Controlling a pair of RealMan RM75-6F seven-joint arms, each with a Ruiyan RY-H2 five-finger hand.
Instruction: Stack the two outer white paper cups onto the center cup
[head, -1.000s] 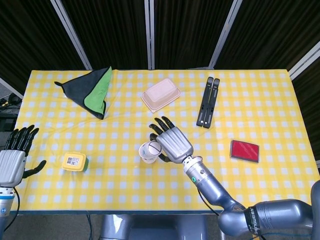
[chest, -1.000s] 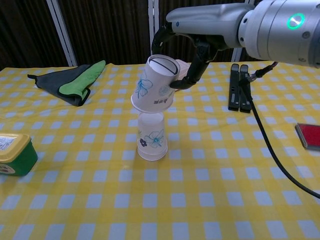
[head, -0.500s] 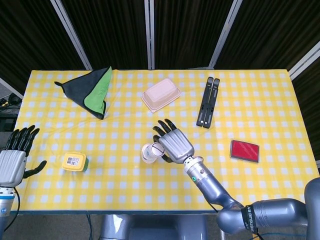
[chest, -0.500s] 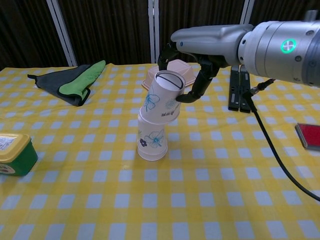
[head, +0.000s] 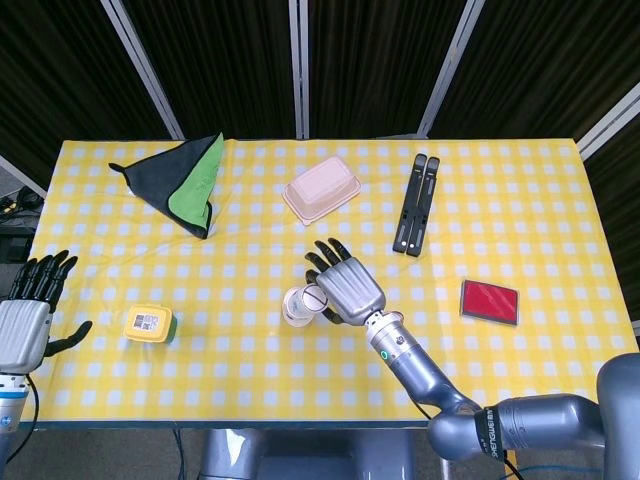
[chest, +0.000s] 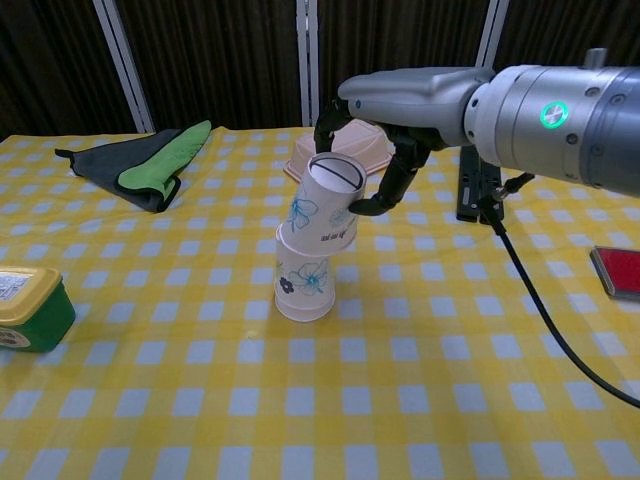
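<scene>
An upside-down white paper cup with blue flowers (chest: 303, 283) stands at the table's middle. A second flowered cup (chest: 324, 207), also upside down and tilted, sits partly over its top. My right hand (chest: 385, 140) holds that upper cup from the right, fingers curled around its closed base end. In the head view the cups (head: 300, 303) show just left of the right hand (head: 346, 290). My left hand (head: 28, 316) hangs at the table's left edge with fingers spread and nothing in it. No third separate cup shows.
A yellow-lidded green box (head: 148, 324) lies front left. A green and grey cloth (head: 185, 182) is at the back left, a pink container (head: 322, 188) behind the cups, a black folded stand (head: 415, 203) back right, a red card (head: 490, 301) at right.
My right hand has lowered the tilted upper cup down onto the standing cup, from hanging above it to partly seated over its top. The left hand has stayed still.
</scene>
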